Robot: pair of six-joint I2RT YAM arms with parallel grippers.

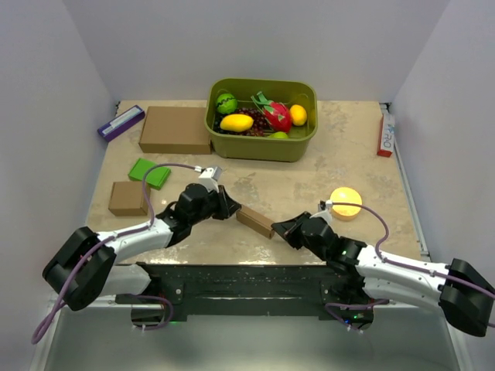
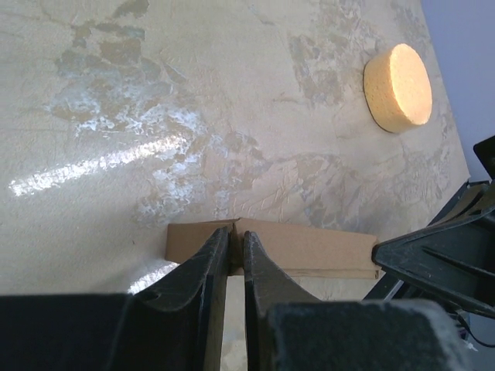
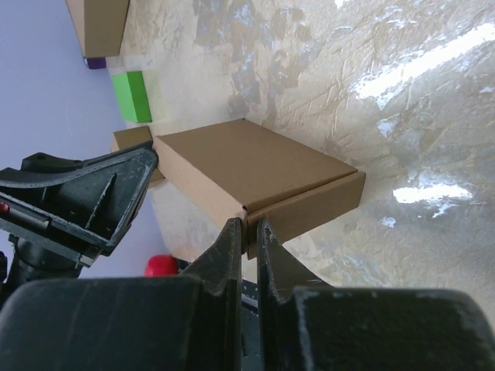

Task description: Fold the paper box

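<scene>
The paper box (image 1: 255,221) is a small, flat, closed brown carton held between my two arms near the table's front edge. My left gripper (image 1: 230,209) is shut on its left end. In the left wrist view the fingertips (image 2: 236,236) pinch the box (image 2: 309,243) at a corner seam. My right gripper (image 1: 280,228) is shut on the opposite end. In the right wrist view its narrow jaws (image 3: 249,228) clamp the near corner of the box (image 3: 247,158), where the lid meets the side wall. Each wrist view shows the other gripper beside the box.
A green bin (image 1: 263,148) of toy fruit stands at the back centre. A large brown carton (image 1: 175,129) and a purple box (image 1: 121,122) lie back left. A green block (image 1: 149,173) and a small brown carton (image 1: 128,199) sit left. A yellow disc (image 1: 345,202) lies right.
</scene>
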